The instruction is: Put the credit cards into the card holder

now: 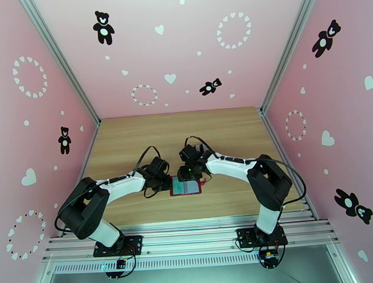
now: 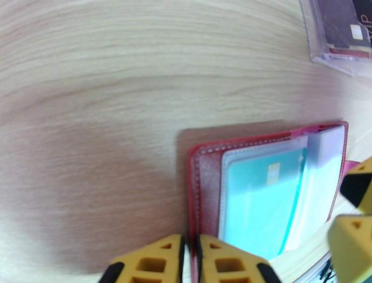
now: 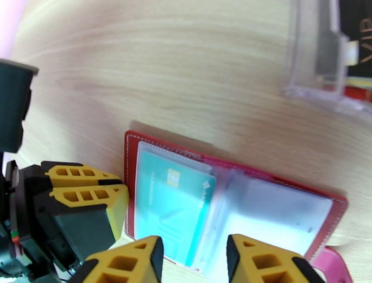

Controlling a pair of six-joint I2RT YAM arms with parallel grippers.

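**A:** What sits closest to the arms?

**B:** The left gripper point(image 2: 190, 260). Its yellow fingers are clenched on the left edge of the card holder point(image 2: 204, 186), pinning the dark-red cover to the bench point(image 1: 135, 137). Just to its right, the right gripper point(image 3: 193, 260) hangs over the holder with its jaws apart, released. It grips nothing I can make out.

**A:** And where is the holder?

**B:** It lies open and flat close to the near edge of the bench, about midway along it, between the two grippers. A teal card point(image 3: 172, 205) lies inside a clear sleeve point(image 3: 274, 209) on the left half. It looks fully seated, though glare and blur make that hard to confirm. The right half looks empty. The snap tab point(image 3: 332, 263) pokes out from about the middle of the right edge.

**A:** Anything beyond that?

**B:** Toward the far right, well apart from the holder, a clear rack point(image 3: 321, 60) holds a black card point(image 3: 360, 37) with gold lettering.

**A:** What would make the step in hand go well?

**B:** With the teal card apparently in, the black one is probably next. The left pinch should stay firm so the holder cannot slide or fold. The right gripper should rise straight up so it clears the loose sleeves without snagging them. It can then grip the black card by one edge and bring it back low and flat to an empty sleeve. The main risk is a floppy sleeve closing over the pocket.
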